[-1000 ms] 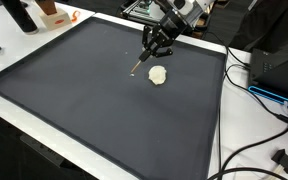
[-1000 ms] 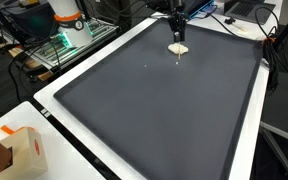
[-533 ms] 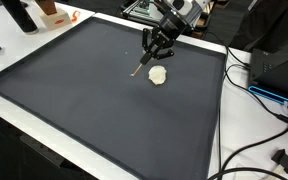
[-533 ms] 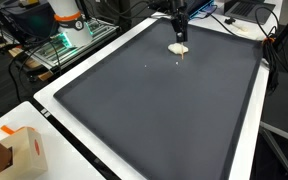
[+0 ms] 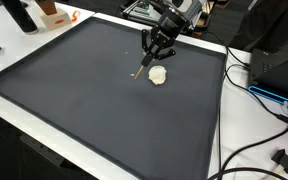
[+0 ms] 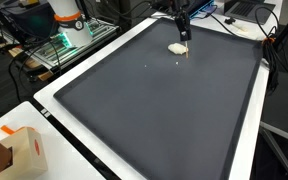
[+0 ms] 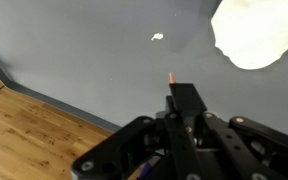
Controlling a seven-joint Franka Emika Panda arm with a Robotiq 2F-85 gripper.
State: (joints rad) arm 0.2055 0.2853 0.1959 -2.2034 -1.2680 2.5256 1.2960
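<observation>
My gripper [image 5: 157, 42] hangs over the far part of a dark grey mat [image 5: 84, 100], shut on a thin pencil-like stick [image 5: 142, 64] that slants down toward the mat. A white crumpled lump [image 5: 158, 75] lies on the mat just beside the stick's tip. In an exterior view the gripper [image 6: 183, 27] stands right next to the lump [image 6: 177, 47]. In the wrist view the stick's orange tip [image 7: 170, 75] pokes out past the gripper [image 7: 186, 112], and the lump [image 7: 252, 35] lies at the upper right. A small white speck [image 7: 157, 38] sits on the mat.
The mat has a dark border [image 6: 46, 98]. An orange-and-white object [image 5: 52, 12] and a dark bottle [image 5: 19, 15] stand past one corner. Cables [image 5: 256, 92] and a black box [image 5: 280, 62] lie beside the mat. A small carton [image 6: 22, 150] sits near another corner. Wooden floor [image 7: 24, 130] shows beyond the edge.
The gripper with the stick has shifted slightly sideways. The lump has not moved.
</observation>
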